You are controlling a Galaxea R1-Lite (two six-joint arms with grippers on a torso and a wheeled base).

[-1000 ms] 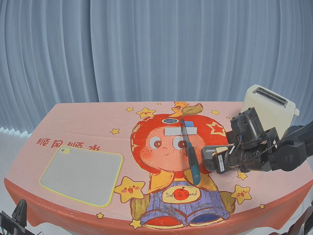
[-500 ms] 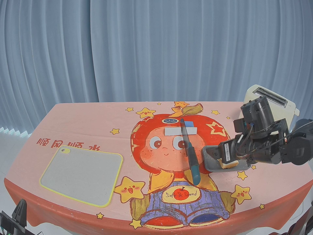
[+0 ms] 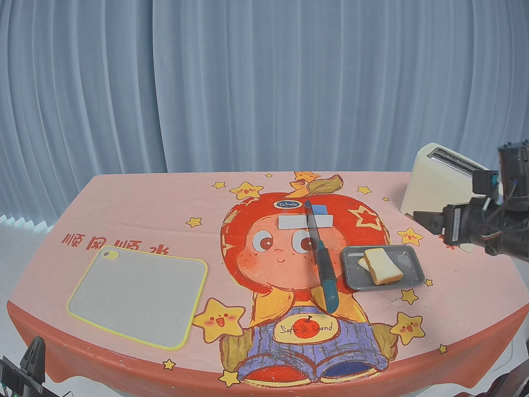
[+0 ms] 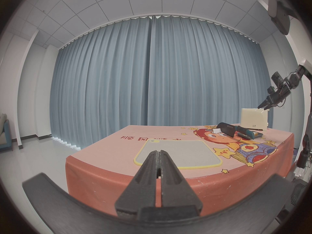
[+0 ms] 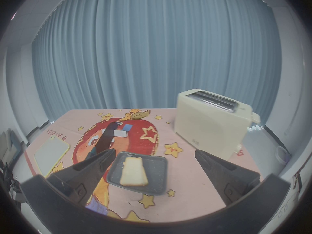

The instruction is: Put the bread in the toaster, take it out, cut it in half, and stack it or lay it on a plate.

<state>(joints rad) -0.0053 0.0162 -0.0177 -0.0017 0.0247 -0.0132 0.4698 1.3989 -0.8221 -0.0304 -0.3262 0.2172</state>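
Nearest the robot, the left gripper (image 4: pixel 159 153) hung low off the near left corner of the counter (image 3: pixel 138 210), its fingers pressed together on nothing. The cutting board (image 3: pixel 138 293) lay just beyond it. Well to the right of the board, past the middle of the counter, the knife (image 3: pixel 325 266) lay with its length pointing away from the robot.

Just right of the knife sat the plate (image 3: pixel 410 271), and on it the bread (image 3: pixel 384 266) lay flat. Its long axis ran roughly near to far, slanting a little. A paler edge poked out from under its left side, possibly a second piece, though I could not tell.

The right gripper (image 5: pixel 154 151) was held above the counter between the plate and the toaster (image 3: pixel 441 180), its fingers spread wide and empty. From those fingers the bread lay below, forward and to the robot's left. The toaster stood close behind them, slot upward.

By my reading the right arm was far nearer the bread. Any grasp would mean dropping the fingers and closing across the slice's short side.
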